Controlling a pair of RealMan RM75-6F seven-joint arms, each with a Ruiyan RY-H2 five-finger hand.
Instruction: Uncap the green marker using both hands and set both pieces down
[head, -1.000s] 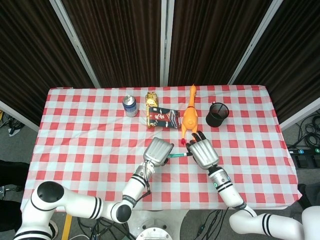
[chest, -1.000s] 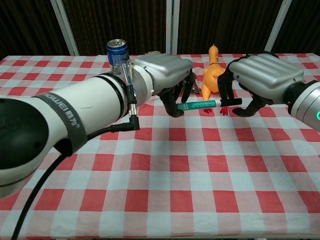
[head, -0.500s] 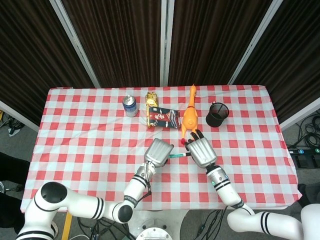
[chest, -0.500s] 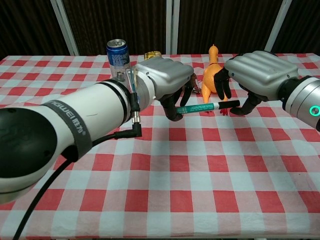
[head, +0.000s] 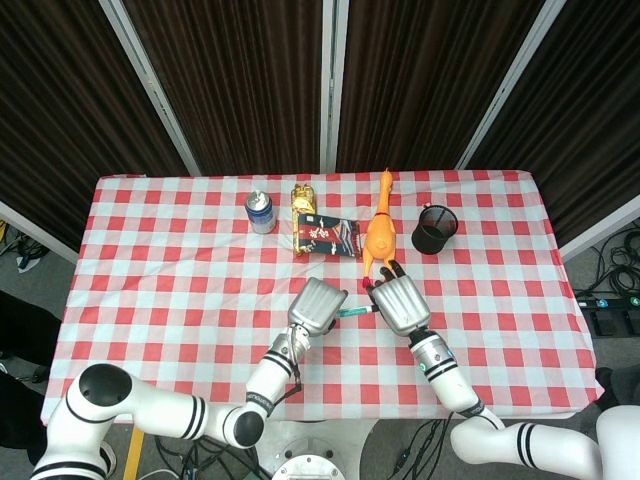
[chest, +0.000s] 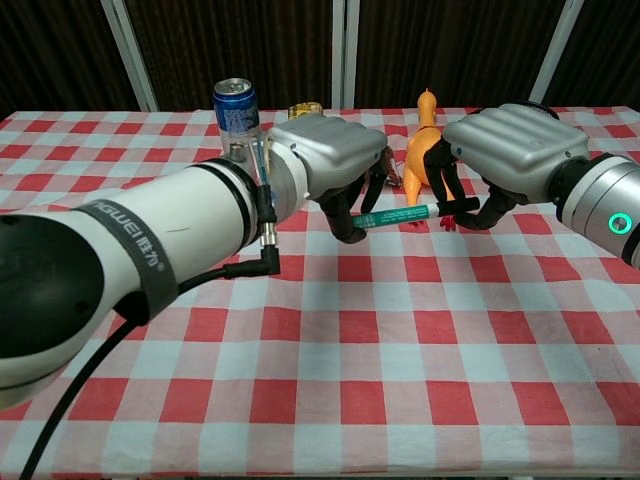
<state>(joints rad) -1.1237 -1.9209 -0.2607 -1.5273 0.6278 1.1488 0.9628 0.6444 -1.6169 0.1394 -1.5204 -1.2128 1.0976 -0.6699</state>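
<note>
— Right's been creeping inward, hasn't it? From overhead, the silver right hand is sitting closer to the silver left hand than a second ago, and less of the slim green marker with the black cap is showing between them.

— Yes, only a short teal stretch now. It's hanging above the red-and-white checked tablecloth, just in front of the orange rubber chicken.

— And from chest height?

— Clearer there. The left hand is gripping the marker by its barrel end, fingers wrapped under it. The right hand is curling its dark fingers around the capped end; I'd say it's grasping the cap, though the contact is partly hidden.

— So no gap at the cap yet?

— None I can see. They're at the both-hands-on stage, I'd judge. Next they'll need a straight pull apart along the marker's length, then each piece lowered onto bare cloth away from the chicken.
</note>
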